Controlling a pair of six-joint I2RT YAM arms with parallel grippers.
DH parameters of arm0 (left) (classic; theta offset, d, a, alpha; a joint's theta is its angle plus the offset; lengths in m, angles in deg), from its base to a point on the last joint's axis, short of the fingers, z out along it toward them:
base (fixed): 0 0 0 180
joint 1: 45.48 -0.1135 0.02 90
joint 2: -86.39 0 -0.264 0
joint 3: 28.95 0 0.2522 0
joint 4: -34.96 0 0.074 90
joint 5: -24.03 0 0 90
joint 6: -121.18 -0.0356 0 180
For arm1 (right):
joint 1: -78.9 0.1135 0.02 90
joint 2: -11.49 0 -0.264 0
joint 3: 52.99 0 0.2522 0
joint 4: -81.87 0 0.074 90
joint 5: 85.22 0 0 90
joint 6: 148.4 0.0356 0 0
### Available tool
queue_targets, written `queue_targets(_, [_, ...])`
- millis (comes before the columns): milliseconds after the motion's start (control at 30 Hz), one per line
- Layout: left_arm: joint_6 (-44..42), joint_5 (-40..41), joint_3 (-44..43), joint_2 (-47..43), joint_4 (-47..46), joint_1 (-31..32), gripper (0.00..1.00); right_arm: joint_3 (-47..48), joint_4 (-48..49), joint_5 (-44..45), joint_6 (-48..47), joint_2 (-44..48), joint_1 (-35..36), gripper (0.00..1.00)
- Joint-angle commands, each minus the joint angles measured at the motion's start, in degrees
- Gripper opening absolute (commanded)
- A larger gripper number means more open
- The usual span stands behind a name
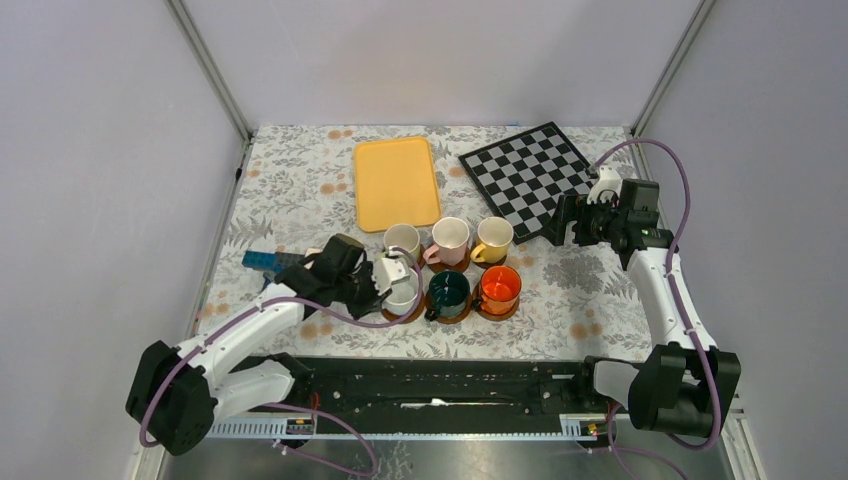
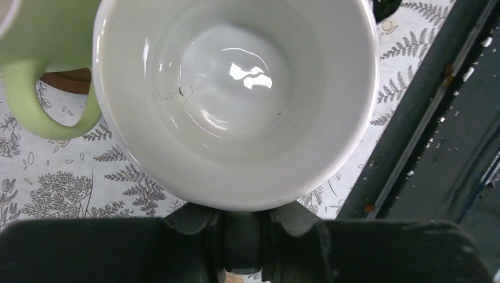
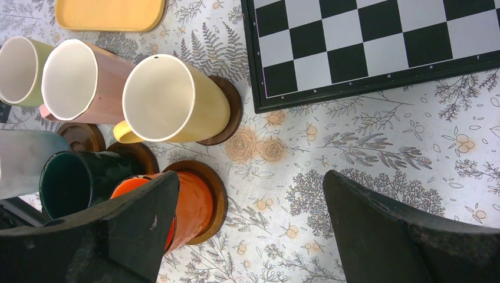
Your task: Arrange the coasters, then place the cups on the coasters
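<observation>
Filling the left wrist view, the white cup (image 2: 236, 100) is seen from straight above, its glossy inside turned to the lens. It is clamped by the left gripper (image 2: 242, 219), whose fingers (image 2: 188, 219) are drawn nearly together on a shadowed part at the cup's near wall. Just beside it, the pale green cup (image 2: 41, 35) is set on a brown coaster (image 2: 73, 79), its looped handle close to the white cup's side. From the top view, six cups are found in two rows of three on the floral tablecloth (image 1: 300, 190): pale green, the pink cup (image 1: 450, 238) and the yellow cup (image 1: 493, 238) behind; white, the dark green cup (image 1: 448, 291) and the orange cup (image 1: 499, 288) in front. In the right wrist view, reddish-brown rimmed coasters (image 3: 231, 109) are shown under the yellow, dark green and orange cups, and a smaller dark coaster (image 3: 82, 137) is seen at the white cup's base; whether that cup rests on it or is held just above cannot be told. The right gripper (image 3: 250, 177) is held with its jaws spread wide over bare cloth, right of the cups and near the chessboard (image 1: 528, 178). A yellow tray (image 1: 397, 182) is laid behind the cups, and a blue block (image 1: 265, 262) lies left of the left gripper.
</observation>
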State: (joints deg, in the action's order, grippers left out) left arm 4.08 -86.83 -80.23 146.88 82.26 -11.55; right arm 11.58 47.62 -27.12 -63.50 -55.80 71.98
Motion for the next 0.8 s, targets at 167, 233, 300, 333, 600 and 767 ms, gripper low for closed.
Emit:
queue_targets(167, [0.7, 0.3, 2.8, 0.1, -10.5, 0.0, 0.00, 0.8, 0.9, 0.4, -0.3, 1.0, -0.2, 0.98])
queue_targets(233, [0.9, 1.3, 3.8, 0.4, -11.6, 0.1, 0.00, 0.7, 0.9, 0.3, -0.2, 1.0, -0.2, 0.98])
queue_targets(300, [1.1, 1.9, 4.4, 0.6, -12.6, 0.1, 0.00, 0.6, 0.9, 0.2, -0.2, 0.9, -0.2, 0.98])
queue_targets(333, [1.2, 1.9, 4.7, 0.6, -13.1, 0.1, 0.00, 0.6, 1.0, 0.2, -0.2, 0.8, -0.2, 0.98])
queue_targets(600, [3.1, 1.7, 4.8, 1.7, -14.4, 0.4, 0.02, 0.5, 1.0, 0.2, -0.6, 0.7, -0.2, 0.98])
queue_targets(767, [4.6, 3.0, 4.3, 2.2, -13.9, 1.3, 0.17, 0.2, 1.2, 0.2, -0.7, 0.6, -0.2, 0.98])
